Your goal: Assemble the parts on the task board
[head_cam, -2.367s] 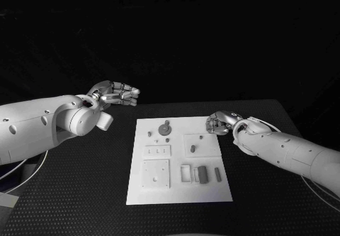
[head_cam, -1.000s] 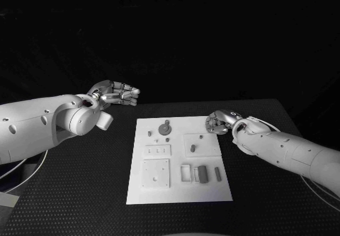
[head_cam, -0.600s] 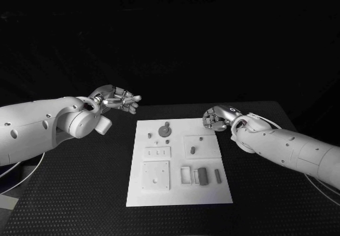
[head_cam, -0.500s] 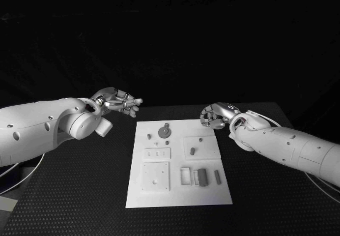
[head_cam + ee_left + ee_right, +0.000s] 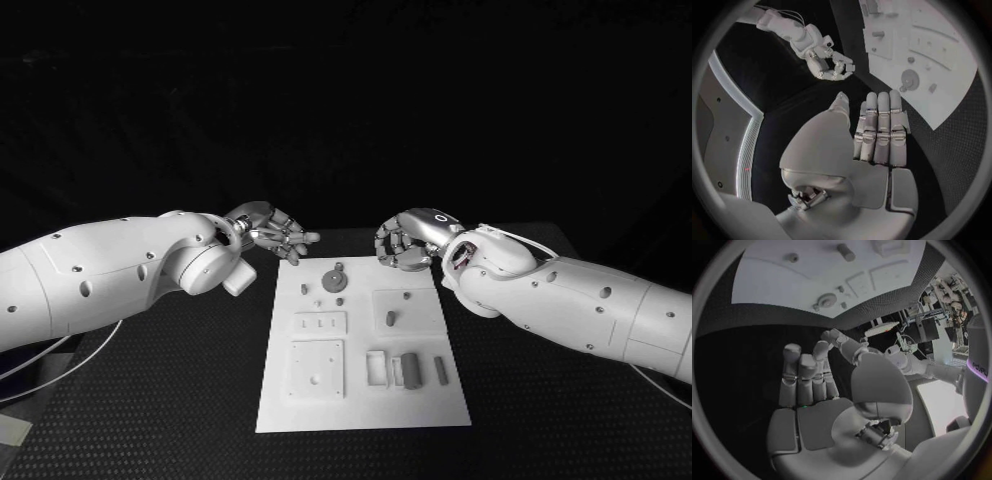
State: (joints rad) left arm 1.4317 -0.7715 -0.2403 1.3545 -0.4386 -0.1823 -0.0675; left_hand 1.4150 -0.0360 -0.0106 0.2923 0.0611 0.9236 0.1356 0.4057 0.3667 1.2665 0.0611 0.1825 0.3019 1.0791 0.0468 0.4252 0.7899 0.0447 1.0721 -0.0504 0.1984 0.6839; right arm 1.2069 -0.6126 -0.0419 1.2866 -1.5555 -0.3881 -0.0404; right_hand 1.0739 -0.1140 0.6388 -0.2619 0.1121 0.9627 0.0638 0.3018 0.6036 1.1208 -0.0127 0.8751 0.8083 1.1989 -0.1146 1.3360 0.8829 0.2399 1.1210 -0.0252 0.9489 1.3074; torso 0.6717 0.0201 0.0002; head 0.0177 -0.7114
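Observation:
The white task board [image 5: 361, 395] lies in the middle of the black table. On it sit a grey round disc [image 5: 335, 271], small pegs [image 5: 306, 288], a short peg [image 5: 389, 318] and dark bars [image 5: 411, 368]. My left hand [image 5: 274, 232] hovers above the board's far left corner, fingers straight and together [image 5: 879, 130], holding nothing. My right hand [image 5: 407, 240] hovers above the far right part of the board, fingers loosely bent [image 5: 807, 375], with nothing in them. The board [image 5: 942, 60] and disc [image 5: 909, 80] lie beyond the left palm; the board [image 5: 786, 285] and disc [image 5: 826, 300] also lie beyond the right fingers.
Black matting [image 5: 159, 400] surrounds the board on all sides. Both white forearms [image 5: 101, 275] [image 5: 577, 300] reach in over the table's sides. The two hands are a short gap apart above the board's far edge.
Both hands have swung inward from the board's sides and now hang close together over its far edge. The parts on the board have not moved.

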